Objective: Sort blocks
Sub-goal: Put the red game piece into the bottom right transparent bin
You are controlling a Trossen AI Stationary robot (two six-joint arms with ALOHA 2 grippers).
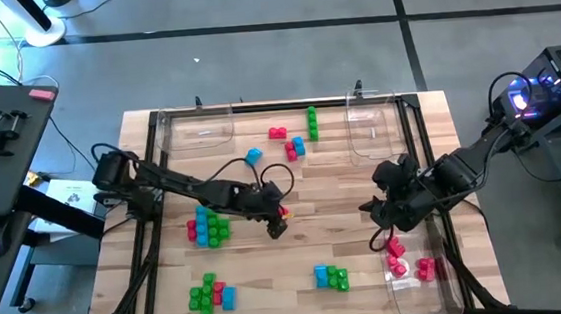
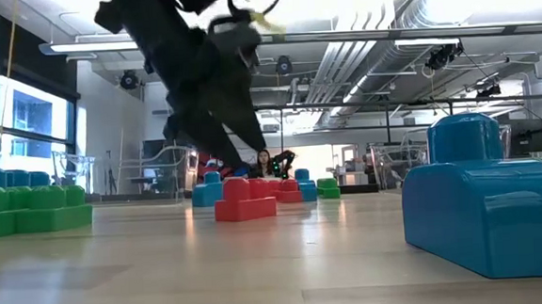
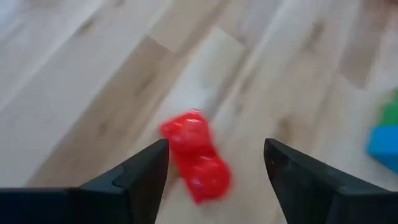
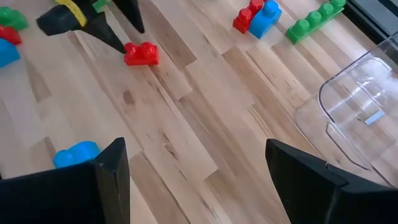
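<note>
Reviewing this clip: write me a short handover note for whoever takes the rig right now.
Left gripper: open, fingers either side of a lone red block at mid-table, not yet gripped.
Right gripper: open, empty, above the table's right side.
Done: a few red blocks lie in the near right tray.
Left: mixed green, blue and red clusters on the left and centre of the table; both far trays look empty.
</note>
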